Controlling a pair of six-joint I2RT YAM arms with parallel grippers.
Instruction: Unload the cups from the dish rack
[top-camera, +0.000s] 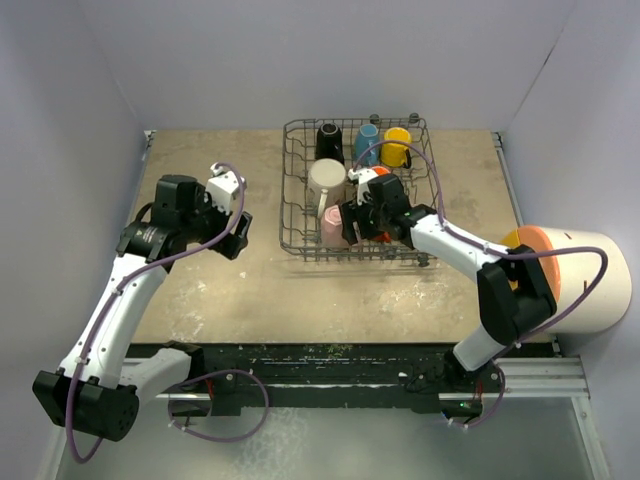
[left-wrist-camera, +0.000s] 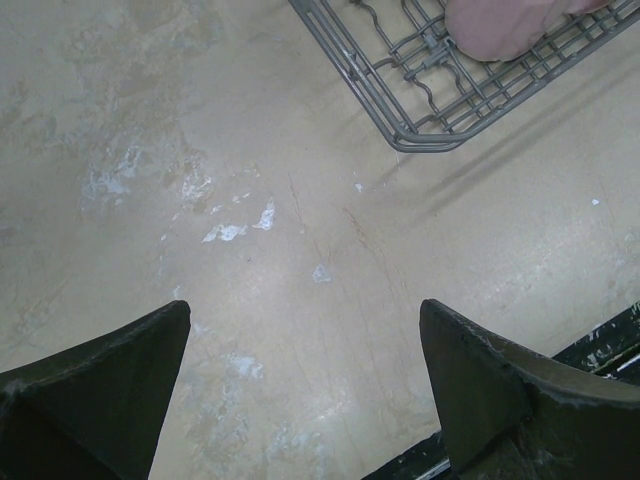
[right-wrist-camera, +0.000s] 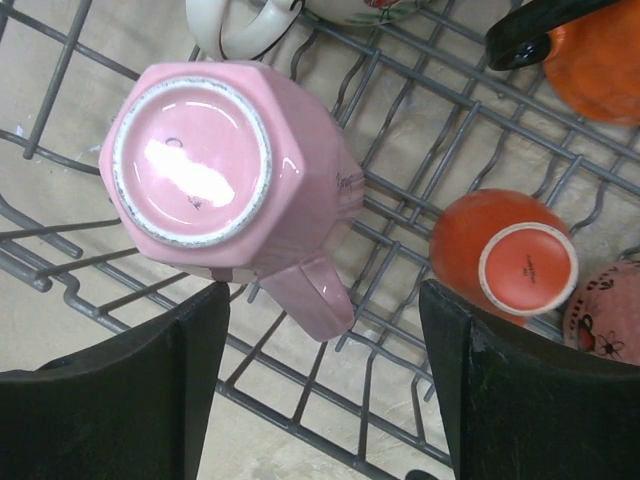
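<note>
The grey wire dish rack (top-camera: 297, 205) stands at the table's back middle. In it are a black cup (top-camera: 328, 140), a blue cup (top-camera: 367, 141), a yellow cup (top-camera: 397, 147), a bigger white cup (top-camera: 326, 182) and a pink cup (top-camera: 332, 229). My right gripper (top-camera: 352, 222) is open inside the rack. In the right wrist view the upside-down pink cup (right-wrist-camera: 215, 170) has its handle between my open fingers (right-wrist-camera: 325, 330). An upside-down orange cup (right-wrist-camera: 510, 262) stands by the right finger. My left gripper (left-wrist-camera: 305, 340) is open and empty over bare table left of the rack (left-wrist-camera: 400, 125).
A huge white cylinder with an orange face (top-camera: 585, 275) lies at the right table edge. A second orange cup (right-wrist-camera: 600, 55) and a patterned pink cup (right-wrist-camera: 610, 320) sit in the rack. A black rail (top-camera: 350, 365) runs along the near edge.
</note>
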